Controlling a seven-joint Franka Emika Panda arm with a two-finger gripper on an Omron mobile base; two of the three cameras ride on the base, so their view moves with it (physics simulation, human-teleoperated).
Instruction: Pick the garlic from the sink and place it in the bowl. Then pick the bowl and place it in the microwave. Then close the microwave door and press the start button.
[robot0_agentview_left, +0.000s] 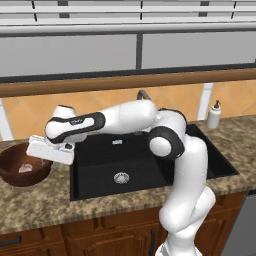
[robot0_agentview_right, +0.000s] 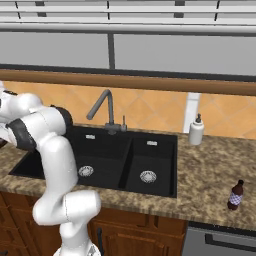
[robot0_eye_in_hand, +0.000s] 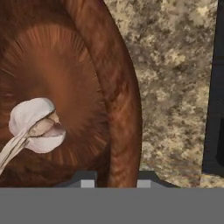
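Hand (robot0_eye_in_hand: 116, 178) open astride the wooden bowl's (robot0_eye_in_hand: 124, 109) rim.
Hand view shows the garlic (robot0_eye_in_hand: 35, 124) lying inside the bowl; left base view places it on the counter (robot0_agentview_left: 45, 200) left of the sink (robot0_agentview_left: 120, 160).

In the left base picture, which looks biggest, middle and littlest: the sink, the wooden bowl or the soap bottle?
Largest to smallest, as they look there:
1. the sink
2. the bowl
3. the soap bottle
The soap bottle stands farther back, so it may look a bit smaller than it is.
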